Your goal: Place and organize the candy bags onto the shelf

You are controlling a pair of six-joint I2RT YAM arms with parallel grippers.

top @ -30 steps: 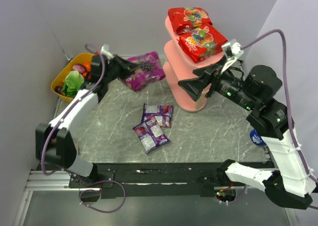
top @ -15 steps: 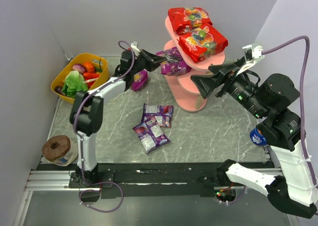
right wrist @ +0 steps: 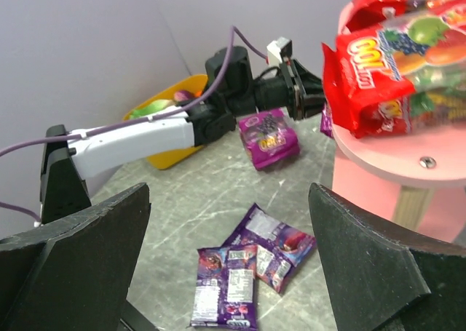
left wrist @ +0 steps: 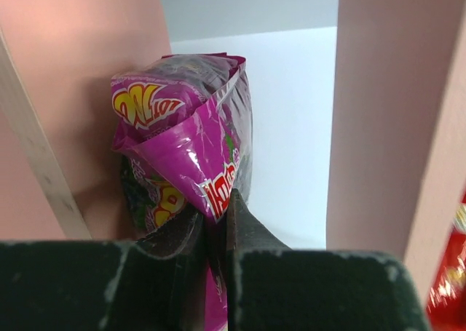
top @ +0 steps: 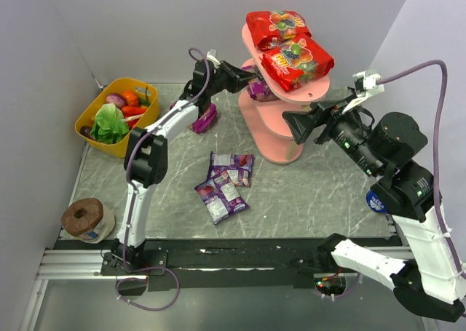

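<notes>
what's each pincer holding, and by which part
Left pincer grips a purple bag by its near edge; right pincer is open, holding nothing.

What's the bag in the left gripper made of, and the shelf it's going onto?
The purple candy bag looks like thin glossy plastic film: bright highlights and sharp creases where the left gripper pinches it. The shelf seems painted wood or fibreboard, matt pink: a screw head sits in its board and the upright below looks pale and unpainted, though I can't be sure.
</notes>
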